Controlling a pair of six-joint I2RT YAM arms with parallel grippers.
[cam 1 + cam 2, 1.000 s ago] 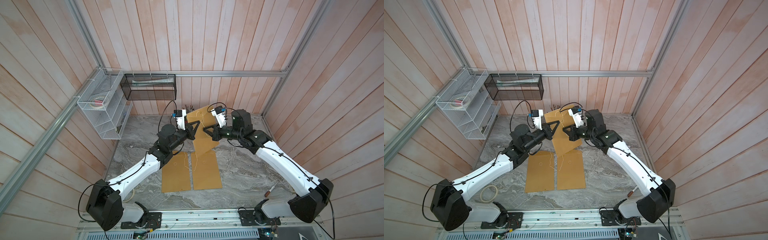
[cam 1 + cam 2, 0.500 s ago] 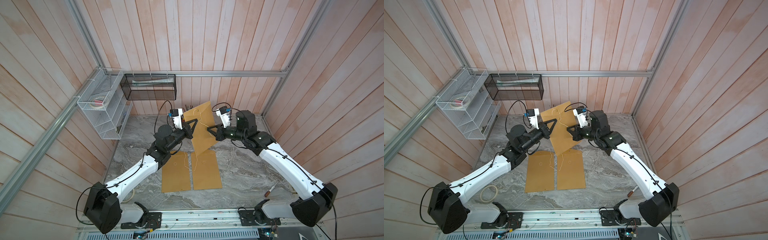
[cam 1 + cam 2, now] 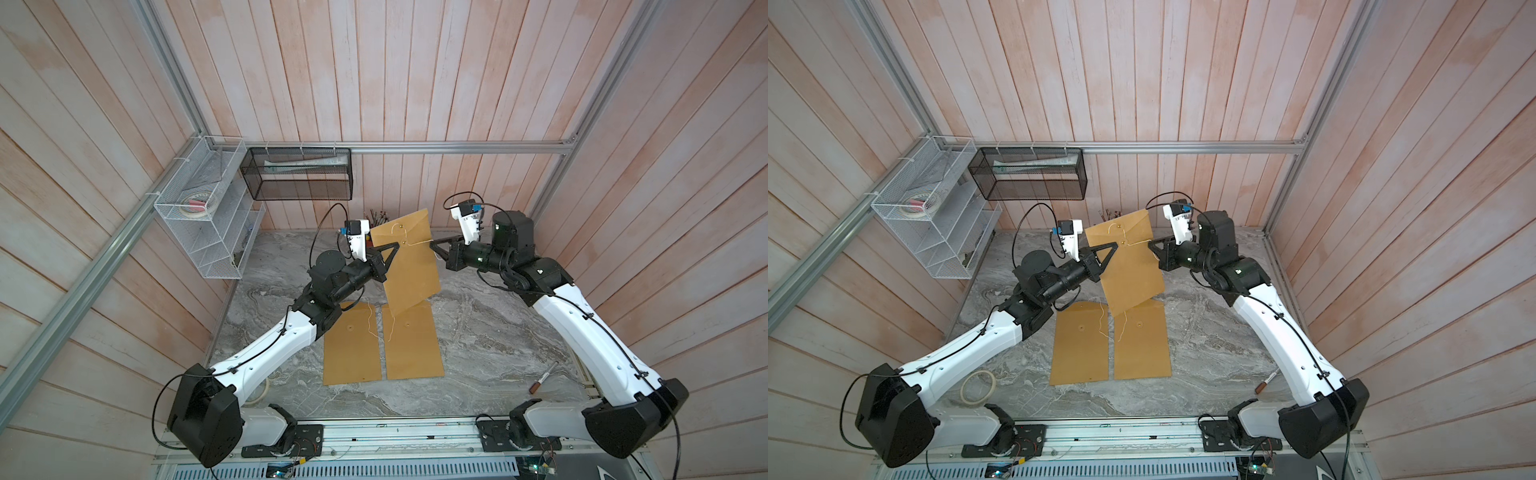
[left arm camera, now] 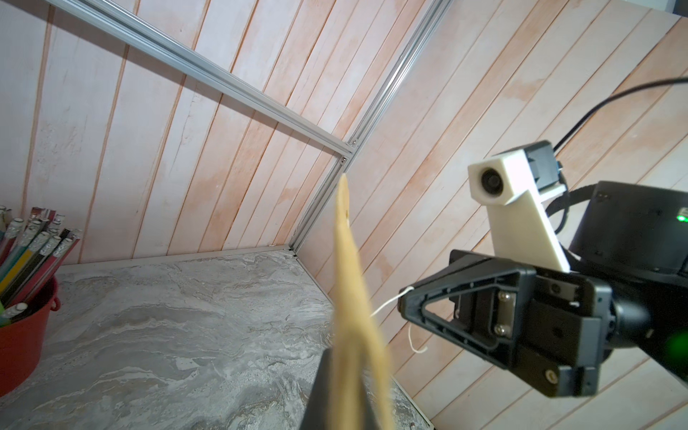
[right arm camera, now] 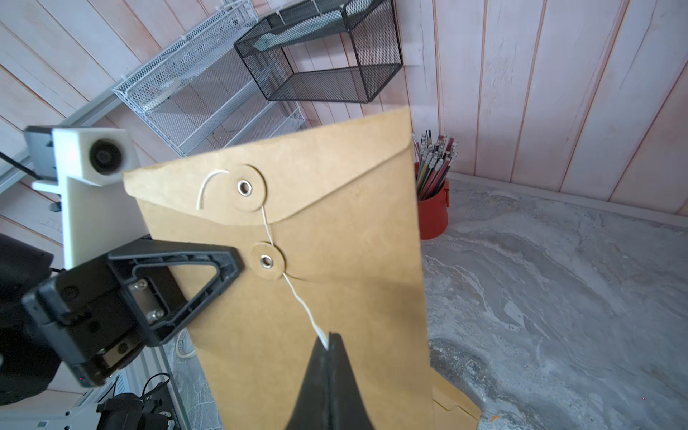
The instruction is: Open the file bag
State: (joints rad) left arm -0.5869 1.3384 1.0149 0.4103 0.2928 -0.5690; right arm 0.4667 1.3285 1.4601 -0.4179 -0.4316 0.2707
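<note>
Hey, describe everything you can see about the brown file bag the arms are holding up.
The file bag is a brown kraft-paper envelope, held up tilted in the air. Its curved flap lies closed. Paper discs with metal eyelets sit on flap and body; a white string runs from them to the right gripper, shut on it. The left gripper is shut on the bag's side edge.

Blurred file bag (image 4: 357, 353), pencil cup (image 4: 22, 327) cut by frame edge
</note>
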